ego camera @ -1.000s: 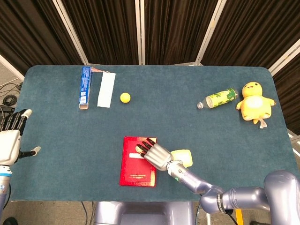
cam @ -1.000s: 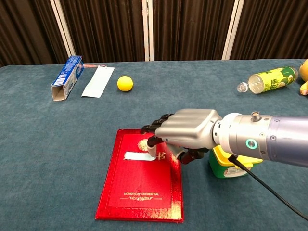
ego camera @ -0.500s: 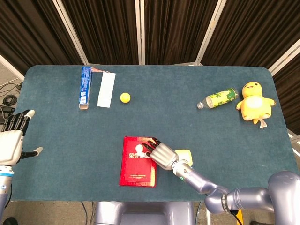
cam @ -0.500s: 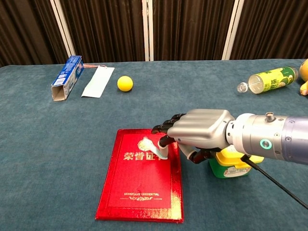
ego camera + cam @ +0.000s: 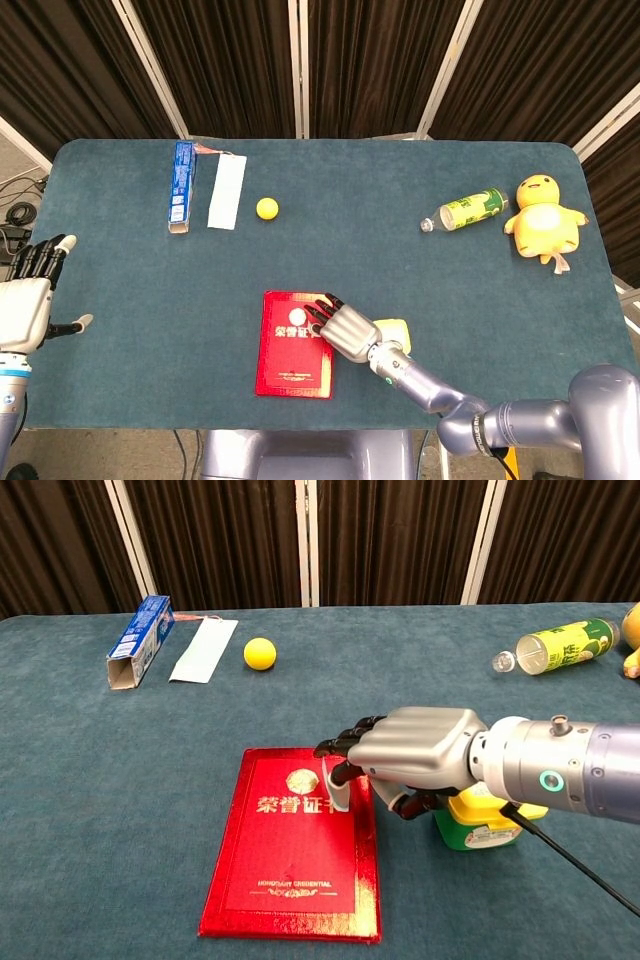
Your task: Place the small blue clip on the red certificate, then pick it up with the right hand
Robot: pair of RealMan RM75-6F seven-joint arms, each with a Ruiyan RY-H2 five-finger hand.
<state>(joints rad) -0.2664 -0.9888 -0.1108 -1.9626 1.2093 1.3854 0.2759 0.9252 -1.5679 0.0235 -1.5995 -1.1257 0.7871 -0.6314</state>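
The right hand (image 5: 415, 760) hovers over the right edge of the red certificate (image 5: 295, 850), fingers curled downward, pinching a pale bluish clip (image 5: 337, 785) between thumb and fingers. The clip stands upright, its lower end at the certificate's gold lettering near the top right corner; whether it touches the cover cannot be told. In the head view, the same hand (image 5: 343, 327) sits at the certificate's (image 5: 291, 355) upper right, and the clip is hidden under it.

The certificate lies flat near the table's (image 5: 400, 270) six o'clock edge. Just behind the right hand, toward four o'clock of the certificate, is a yellow and green container (image 5: 478, 820), partly covered by the wrist.

The left hand (image 5: 28, 300) hangs at the table's nine o'clock edge, holding nothing, fingers straight and apart.

Toward eleven o'clock lie a blue box (image 5: 181, 185) and a white strip (image 5: 226, 192) side by side, with a yellow ball (image 5: 266, 208) just right of them. At two o'clock a green bottle (image 5: 468, 210) lies on its side, beside a yellow plush chick (image 5: 543, 218).
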